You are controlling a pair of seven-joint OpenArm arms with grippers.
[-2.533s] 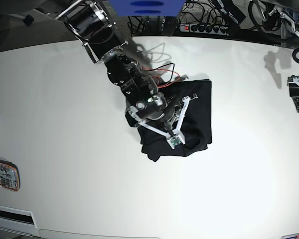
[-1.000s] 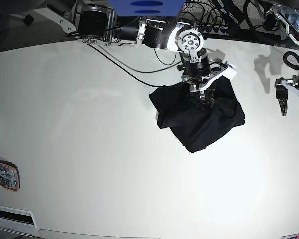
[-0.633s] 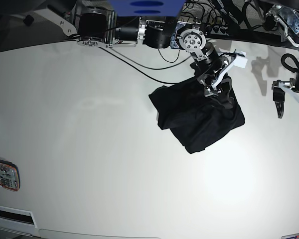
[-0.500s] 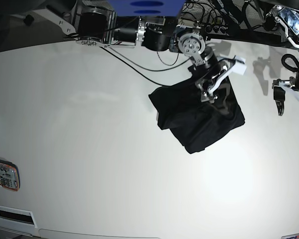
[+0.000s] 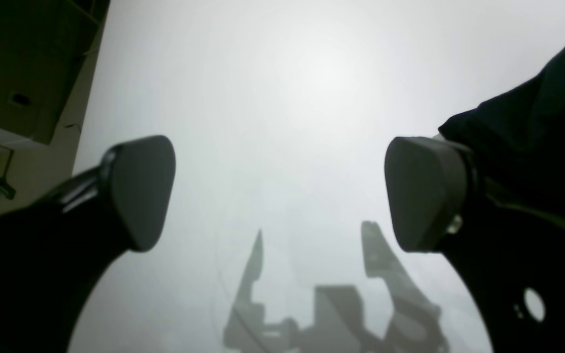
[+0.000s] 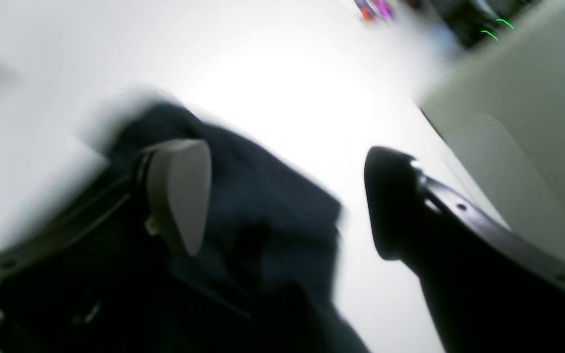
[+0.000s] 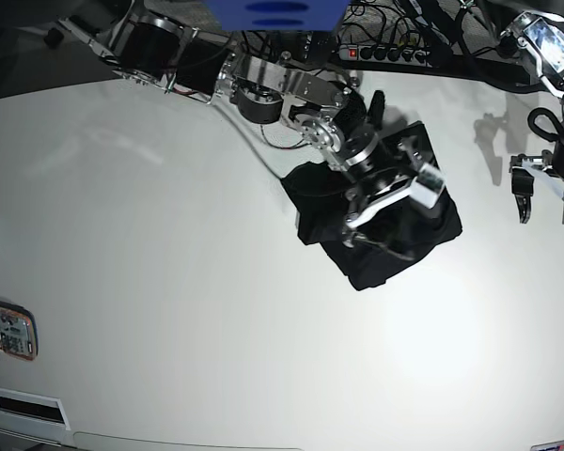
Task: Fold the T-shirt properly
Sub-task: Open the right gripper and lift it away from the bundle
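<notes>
Soft, wrinkly black T-shirt (image 7: 376, 246) lies bunched on smooth white table (image 7: 169, 282).

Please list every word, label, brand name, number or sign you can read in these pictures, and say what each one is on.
No text can be read in any view.
The small orange-edged flat device at the white table's edge bears markings too small to read.
The blue panel at the top shows only a dark oval, no letters.
The plain black cloth T-shirt has no print.

Overhead base view, close wrist views, shared T-shirt (image 7: 381, 235)
</notes>
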